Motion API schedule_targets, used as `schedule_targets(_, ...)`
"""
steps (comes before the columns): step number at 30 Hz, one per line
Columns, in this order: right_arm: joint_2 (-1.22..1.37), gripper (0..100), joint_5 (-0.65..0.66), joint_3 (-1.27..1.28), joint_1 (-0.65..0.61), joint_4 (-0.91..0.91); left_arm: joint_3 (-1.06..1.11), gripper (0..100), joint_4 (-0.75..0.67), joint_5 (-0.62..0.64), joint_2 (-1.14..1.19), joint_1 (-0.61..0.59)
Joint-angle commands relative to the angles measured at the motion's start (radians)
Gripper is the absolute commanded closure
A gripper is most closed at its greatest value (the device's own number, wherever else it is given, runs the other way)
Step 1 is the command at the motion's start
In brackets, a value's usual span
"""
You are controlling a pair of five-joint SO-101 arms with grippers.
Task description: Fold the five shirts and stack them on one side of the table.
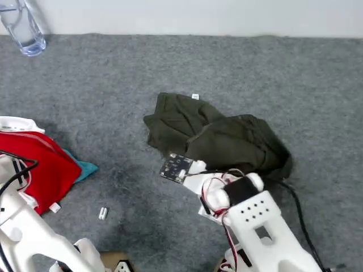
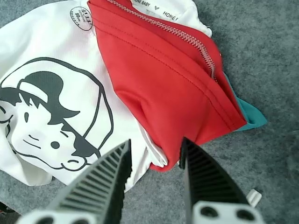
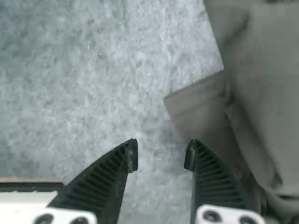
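Observation:
A crumpled dark olive shirt (image 1: pixel 218 136) lies mid-table. In the right wrist view its corner (image 3: pixel 210 107) lies just ahead of my right gripper (image 3: pixel 160 156), which is open above grey felt with nothing between its fingers. At the table's left edge lies a pile: a red zipped garment (image 1: pixel 42 164) over a white shirt (image 1: pixel 17 123) and a teal one (image 1: pixel 84 168). My left gripper (image 2: pixel 155 156) hangs open over that pile, above the red garment (image 2: pixel 168 88) and the white shirt's cartoon print (image 2: pixel 51 116); the teal shirt (image 2: pixel 250 116) peeks out beyond.
A clear plastic bottle (image 1: pixel 22 28) stands at the far left corner. A small white tag or clip (image 1: pixel 102 213) lies on the grey felt table (image 1: pixel 102 90) near the left arm's base. The wall runs along the far edge.

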Motion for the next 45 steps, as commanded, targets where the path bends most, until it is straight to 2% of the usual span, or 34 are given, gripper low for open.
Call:
schedule_targets(1, 0.096, 82.6, -0.009, -0.003, -0.018, -0.094, 0.001, 84, 0.0, -0.005, -0.023, 0.005)
schedule_targets(9, 0.366, 82.6, -0.009, -0.005, 0.002, -0.283, 0.001, 84, 0.0, -0.005, -0.023, 0.005)
schedule_targets(16, 0.453, 82.6, -0.008, -0.005, 0.054, -0.395, 0.001, 84, 0.0, -0.006, -0.023, 0.005)
schedule_targets(24, 0.575, 82.7, -0.008, -0.081, 0.076, -0.397, 0.001, 84, 0.003, -0.006, -0.023, 0.003)
schedule_targets(26, 0.625, 85.5, -0.008, -0.12, 0.077, -0.361, 0.001, 84, 0.003, -0.008, -0.023, 0.0)
schedule_targets(30, 0.728, 99.2, -0.008, -0.219, 0.084, -0.297, 0.001, 84, 0.005, -0.008, -0.023, -0.002)
schedule_targets(36, 0.69, 99.0, -0.009, -0.296, 0.148, -0.226, 0.001, 84, 0.005, -0.008, -0.023, -0.002)
schedule_targets(40, 0.487, 99.1, -0.006, -0.459, 0.153, -0.002, -0.004, 84, 0.0, -0.009, -0.025, 0.003)
schedule_targets(45, 0.306, 99.1, -0.009, -0.852, 0.15, 0.245, -0.005, 84, -0.002, -0.009, -0.025, 0.006)
